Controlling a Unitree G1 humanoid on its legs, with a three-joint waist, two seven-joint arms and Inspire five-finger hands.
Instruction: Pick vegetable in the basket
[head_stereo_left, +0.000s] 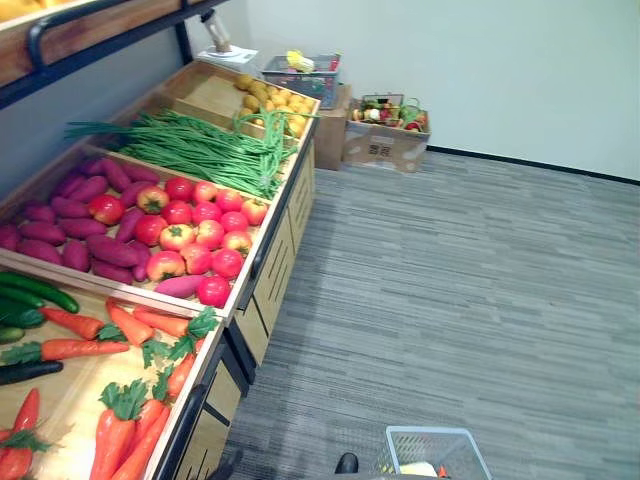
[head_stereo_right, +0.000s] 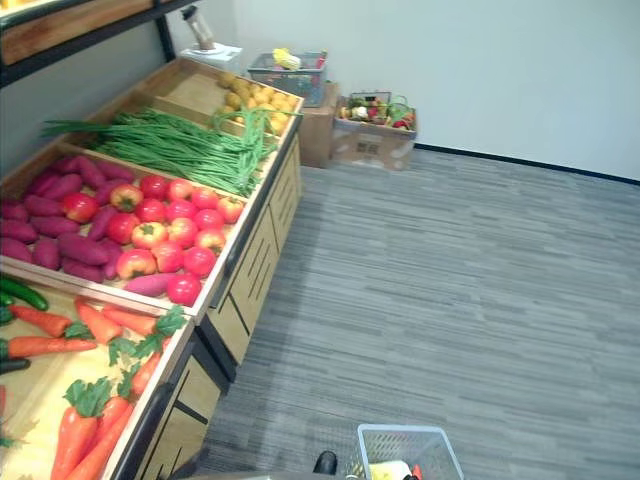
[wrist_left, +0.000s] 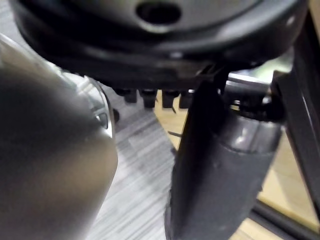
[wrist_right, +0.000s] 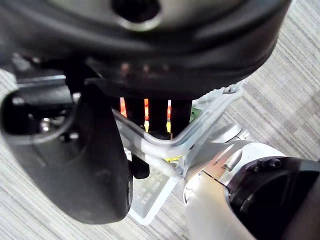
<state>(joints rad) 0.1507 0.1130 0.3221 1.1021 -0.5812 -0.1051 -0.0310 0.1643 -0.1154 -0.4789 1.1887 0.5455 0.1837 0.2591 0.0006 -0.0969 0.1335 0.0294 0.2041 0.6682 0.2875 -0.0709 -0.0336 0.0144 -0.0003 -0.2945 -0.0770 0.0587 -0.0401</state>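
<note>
I have my right hand (wrist_right: 95, 165) curled round the handle of the white basket (head_stereo_left: 430, 432) low over the grey carpet (head_stereo_left: 450, 280), carrots (head_stereo_left: 115, 440) near-left on the wooden stand (head_stereo_left: 275, 285), a white wall (head_stereo_left: 480, 70) beyond, and my left hand is open.

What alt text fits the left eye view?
A wooden produce stand along the left holds carrots nearest, then tomatoes beside purple sweet potatoes, then green beans. Grey carpet covers the right, and a white basket shows at the bottom edge.
</note>
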